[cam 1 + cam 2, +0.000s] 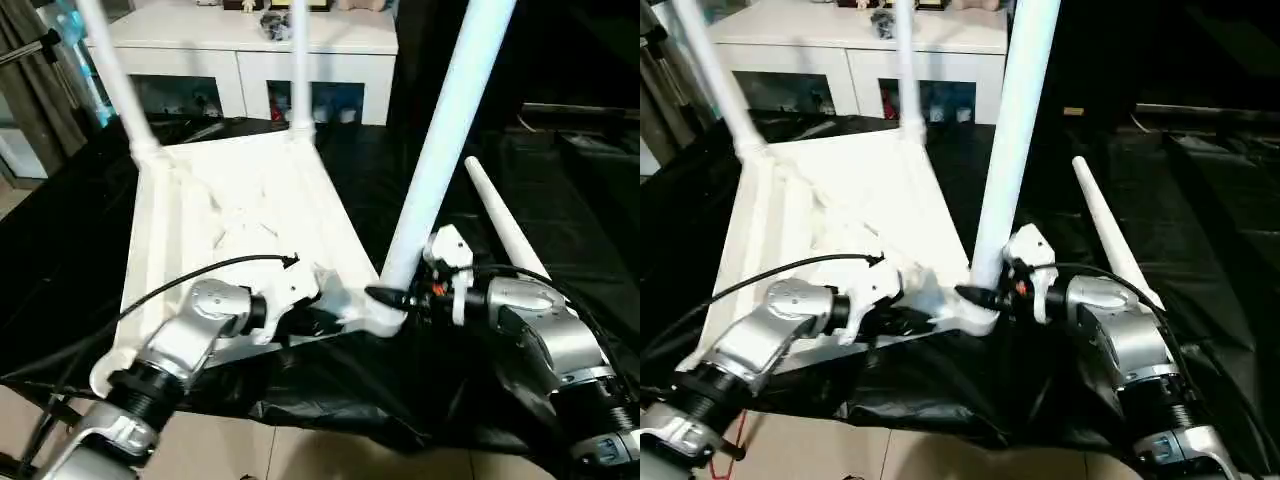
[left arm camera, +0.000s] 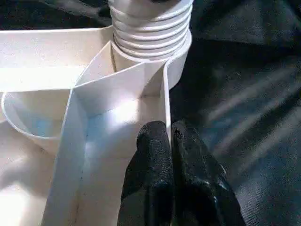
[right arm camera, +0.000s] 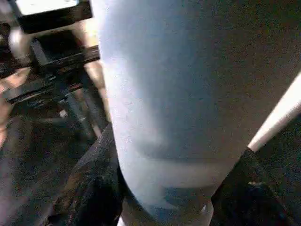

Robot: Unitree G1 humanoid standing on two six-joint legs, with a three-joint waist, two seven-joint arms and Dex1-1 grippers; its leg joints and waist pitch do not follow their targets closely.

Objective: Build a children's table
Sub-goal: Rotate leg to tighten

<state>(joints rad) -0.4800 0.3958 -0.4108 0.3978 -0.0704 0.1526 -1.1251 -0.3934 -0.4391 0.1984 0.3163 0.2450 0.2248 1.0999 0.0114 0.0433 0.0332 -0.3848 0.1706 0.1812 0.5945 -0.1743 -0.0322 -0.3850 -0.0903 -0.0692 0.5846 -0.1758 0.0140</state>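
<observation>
Right now I see the tabletop lying upside down on the black sheet, white plastic with raised ribs crossing its underside and round sockets at the corners. Three legs stand up from it: two at the far corners, well beyond both pincers, and a third leg, thick and tapering, rising from the near corner socket. My right pincer is wrapped around the base of that third leg, one black finger on each side of the tube, just above the socket. My left pincer is pinched narrow on the thin edge wall of the tabletop, just beside the same socket, where the leg's ridged end sits. The fourth leg lies loose on the sheet beyond my right pincer.
</observation>
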